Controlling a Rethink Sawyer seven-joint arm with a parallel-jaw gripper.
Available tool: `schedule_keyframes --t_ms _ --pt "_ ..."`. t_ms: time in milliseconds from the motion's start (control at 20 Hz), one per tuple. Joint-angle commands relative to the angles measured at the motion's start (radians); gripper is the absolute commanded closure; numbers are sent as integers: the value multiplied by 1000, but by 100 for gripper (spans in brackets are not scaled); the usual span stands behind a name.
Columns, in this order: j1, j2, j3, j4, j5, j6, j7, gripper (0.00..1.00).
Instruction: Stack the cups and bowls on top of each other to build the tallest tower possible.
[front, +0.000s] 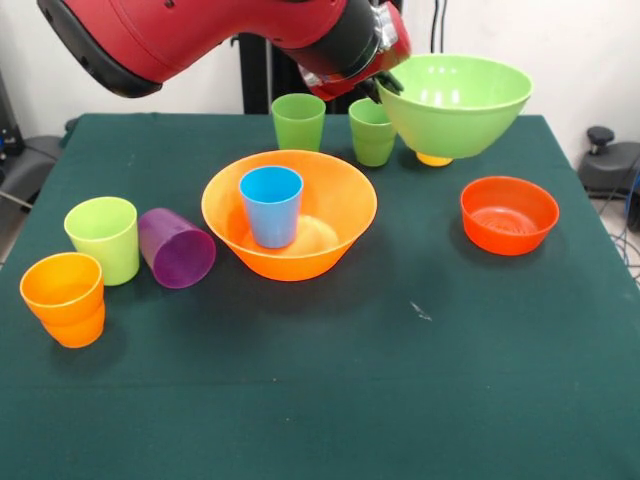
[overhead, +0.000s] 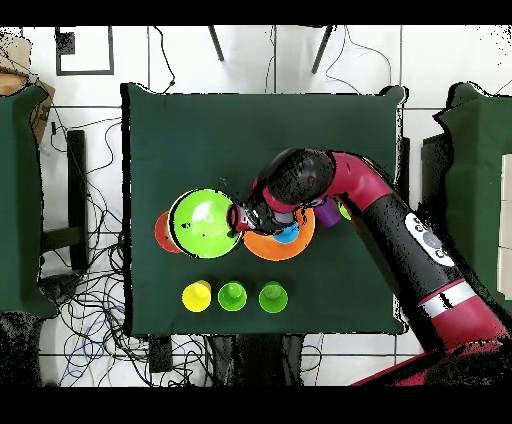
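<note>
step: carrying a bowl for the tower | my gripper (front: 388, 82) pinches the rim of the lime-green bowl (front: 455, 100), held aloft | large orange bowl (front: 289, 213) holds the upright blue cup (front: 271, 205) | next: I judge lowering it level onto a base, perhaps that bowl.

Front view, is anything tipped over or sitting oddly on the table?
Yes. The purple cup lies on its side beside the upright lime cup, mouth facing the camera. Every other cup stands upright. The gripper holds the lime-green bowl off the table.
</note>
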Motion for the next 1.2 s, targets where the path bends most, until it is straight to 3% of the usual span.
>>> schedule_keyframes --t_ms 50,650,1200 --pt "14 -9 5 -47 -65 104 -344 100" --pt "3 -71 55 -82 -2 231 -326 100" --pt "0 -59 89 -140 -1 287 -351 100"
